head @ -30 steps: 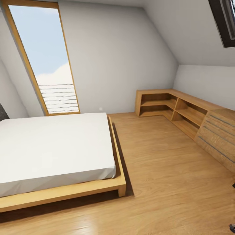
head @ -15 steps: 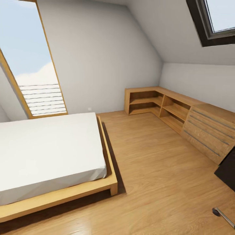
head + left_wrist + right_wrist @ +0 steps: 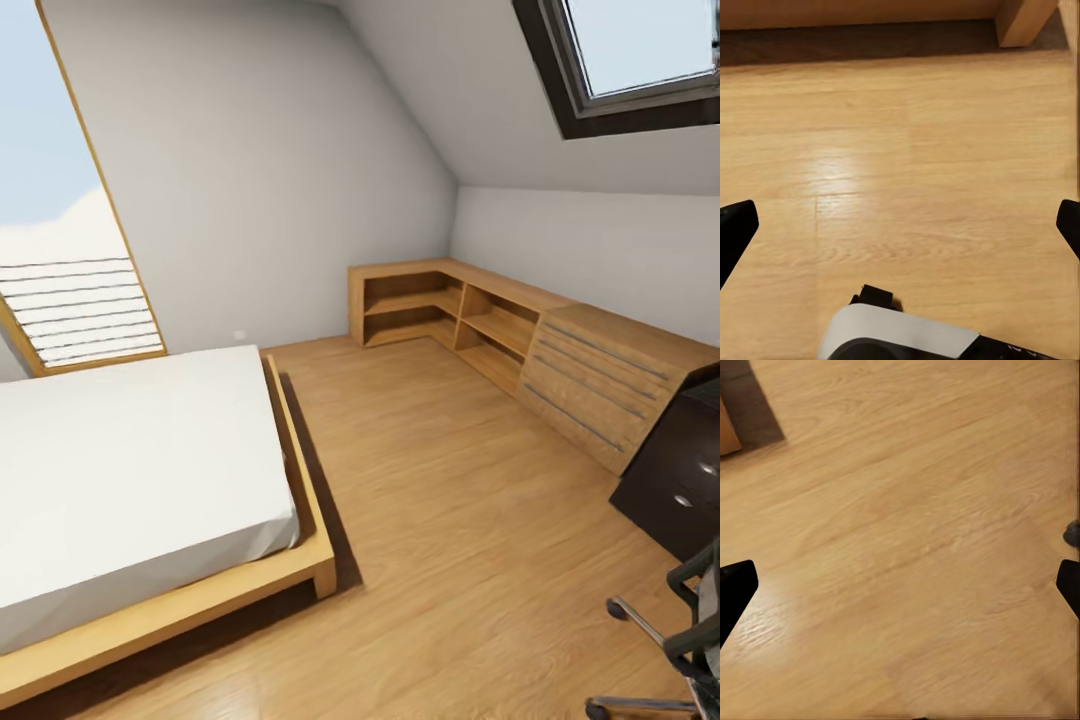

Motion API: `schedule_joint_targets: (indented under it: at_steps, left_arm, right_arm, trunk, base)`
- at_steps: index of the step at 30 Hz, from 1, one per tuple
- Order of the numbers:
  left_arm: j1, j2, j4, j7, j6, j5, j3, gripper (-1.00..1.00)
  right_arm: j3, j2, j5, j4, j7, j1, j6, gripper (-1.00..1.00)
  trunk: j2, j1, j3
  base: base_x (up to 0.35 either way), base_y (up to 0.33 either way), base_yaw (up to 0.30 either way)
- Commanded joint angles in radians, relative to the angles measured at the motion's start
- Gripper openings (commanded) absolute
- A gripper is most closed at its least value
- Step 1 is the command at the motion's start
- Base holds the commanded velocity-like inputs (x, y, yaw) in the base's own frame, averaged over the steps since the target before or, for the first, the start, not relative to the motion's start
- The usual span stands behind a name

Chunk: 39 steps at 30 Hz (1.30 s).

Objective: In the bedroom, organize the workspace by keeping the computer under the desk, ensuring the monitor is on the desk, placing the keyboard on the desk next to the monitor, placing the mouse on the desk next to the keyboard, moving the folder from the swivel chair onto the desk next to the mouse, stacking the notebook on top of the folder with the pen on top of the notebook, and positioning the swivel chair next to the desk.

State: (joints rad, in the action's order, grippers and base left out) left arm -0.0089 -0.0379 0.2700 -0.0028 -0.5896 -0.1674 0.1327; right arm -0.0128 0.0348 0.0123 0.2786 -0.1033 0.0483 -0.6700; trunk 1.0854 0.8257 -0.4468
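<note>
1. Wooden plank floor (image 3: pixel 470 520) is spreading between the bed (image 3: pixel 140 480) and the low cabinets (image 3: pixel 560 370).
2. Black drawers of the worktop (image 3: pixel 675 485) are sitting just beside those cabinets.
3. Swivel chair (image 3: pixel 690 640) is standing near the drawers.
4. Left gripper (image 3: pixel 900 225) and right gripper (image 3: pixel 900 589) are hanging over bare floor, jaws spread wide, gripping nothing.

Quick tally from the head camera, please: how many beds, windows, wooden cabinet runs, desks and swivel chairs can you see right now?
Beds: 1, white mattress on a wooden frame
Windows: 2, tall window and skylight
Wooden cabinet runs: 1, the low L-shaped unit
Desks: 1, black drawers at the edge
Swivel chairs: 1, partly in frame
Total: 6
</note>
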Motion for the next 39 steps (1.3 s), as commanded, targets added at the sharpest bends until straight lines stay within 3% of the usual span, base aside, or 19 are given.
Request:
schedule_joint_targets:
  at_steps: [1,31,39]
  left_arm:
    - [0.000,0.000,0.000,0.000,-0.003,-0.001,0.002,1.00]
    - [0.000,0.001,0.000,0.000,-0.003,-0.002,0.004,1.00]
    - [0.000,0.001,0.000,0.000,-0.003,-0.001,0.003,1.00]
  right_arm:
    - [-0.001,0.000,0.001,-0.001,-0.001,0.001,-0.003,1.00]
    - [0.001,0.005,-0.001,-0.002,-0.002,0.001,-0.004,1.00]
    - [0.002,0.004,-0.001,-0.002,-0.001,0.001,-0.004,1.00]
  trunk:
    - [0.001,0.000,-0.002]
    - [0.001,0.000,-0.029]
    - [0.001,0.000,-0.031]
  base:
    - [0.000,0.000,-0.227]
    - [0.000,0.000,-0.224]
    - [0.051,0.216,-0.248]
